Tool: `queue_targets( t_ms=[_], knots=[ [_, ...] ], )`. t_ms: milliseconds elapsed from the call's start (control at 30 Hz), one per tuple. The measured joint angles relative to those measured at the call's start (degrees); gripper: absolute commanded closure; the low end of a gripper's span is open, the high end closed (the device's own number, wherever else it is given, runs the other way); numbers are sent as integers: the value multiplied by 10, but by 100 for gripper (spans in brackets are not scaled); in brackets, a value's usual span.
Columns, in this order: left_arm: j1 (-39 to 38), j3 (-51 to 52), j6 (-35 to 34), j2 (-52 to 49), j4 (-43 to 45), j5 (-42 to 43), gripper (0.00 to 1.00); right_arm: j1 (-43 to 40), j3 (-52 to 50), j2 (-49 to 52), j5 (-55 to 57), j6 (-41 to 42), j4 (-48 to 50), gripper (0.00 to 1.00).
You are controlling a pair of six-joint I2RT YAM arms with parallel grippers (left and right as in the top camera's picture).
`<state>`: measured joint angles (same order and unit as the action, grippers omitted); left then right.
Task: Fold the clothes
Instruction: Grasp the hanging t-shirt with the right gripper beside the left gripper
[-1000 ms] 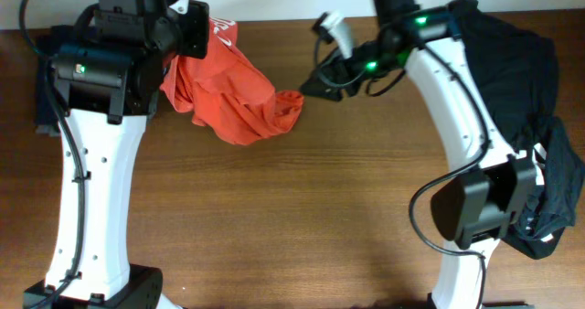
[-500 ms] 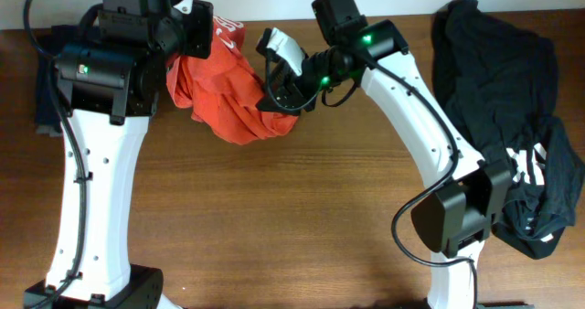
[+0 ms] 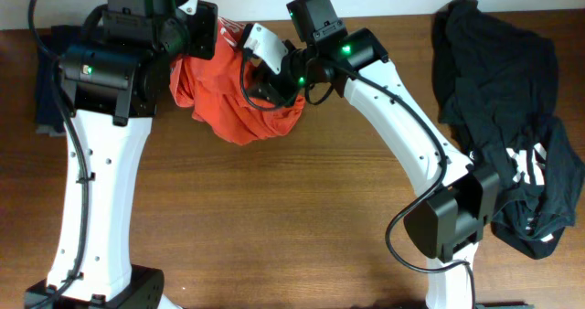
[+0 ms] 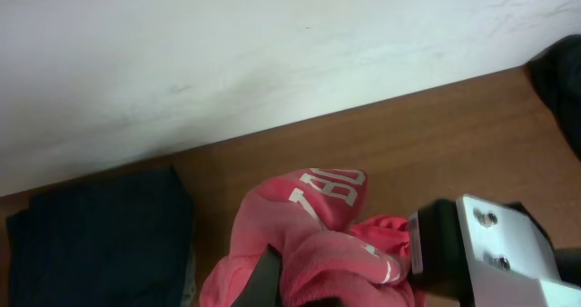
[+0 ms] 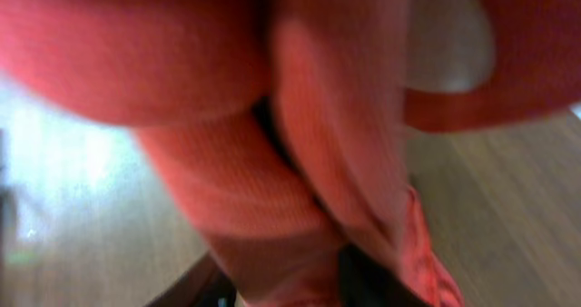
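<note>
Orange-red shirt (image 3: 238, 99) of soft knit with white lettering, bunched in a hanging lump at the far side of the brown wooden table (image 3: 302, 208), close to the rear edge and the white wall (image 4: 272, 62). My left gripper (image 4: 290, 289) is clamped tight on the upper folds of this shirt. My right gripper (image 5: 281, 284) sits astride a fold at the lump's right edge, dark fingers either side of the cloth; I cannot tell whether they pinch it. The shirt's lower hem reaches the wood. A heap of black garments with white print (image 3: 498, 80) lies along the right edge, well apart. A folded navy-blue garment (image 4: 100, 243) rests at the rear left, near the shirt. Bare wood spans the middle and the near side between my two arms.
</note>
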<state>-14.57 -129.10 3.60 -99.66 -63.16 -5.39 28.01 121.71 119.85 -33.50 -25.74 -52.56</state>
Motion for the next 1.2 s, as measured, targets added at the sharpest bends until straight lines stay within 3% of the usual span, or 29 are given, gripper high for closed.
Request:
queue_targets(
  t_ms=[33, 100, 467, 867, 1200],
  knots=[
    [0, 0, 0, 0, 0, 0, 99, 0, 0, 0, 11, 8, 7, 83],
    [0, 0, 0, 0, 0, 0, 99, 0, 0, 0, 34, 30, 18, 96],
    [0, 0, 0, 0, 0, -32, 99, -12, 0, -7, 76, 106, 30, 96],
    [10, 0, 0, 0, 0, -82, 99, -170, 1, -172, 89, 149, 20, 96],
    [9, 0, 0, 0, -5, -76, 98, -183, 1, -231, 85, 161, 16, 96]
  ],
)
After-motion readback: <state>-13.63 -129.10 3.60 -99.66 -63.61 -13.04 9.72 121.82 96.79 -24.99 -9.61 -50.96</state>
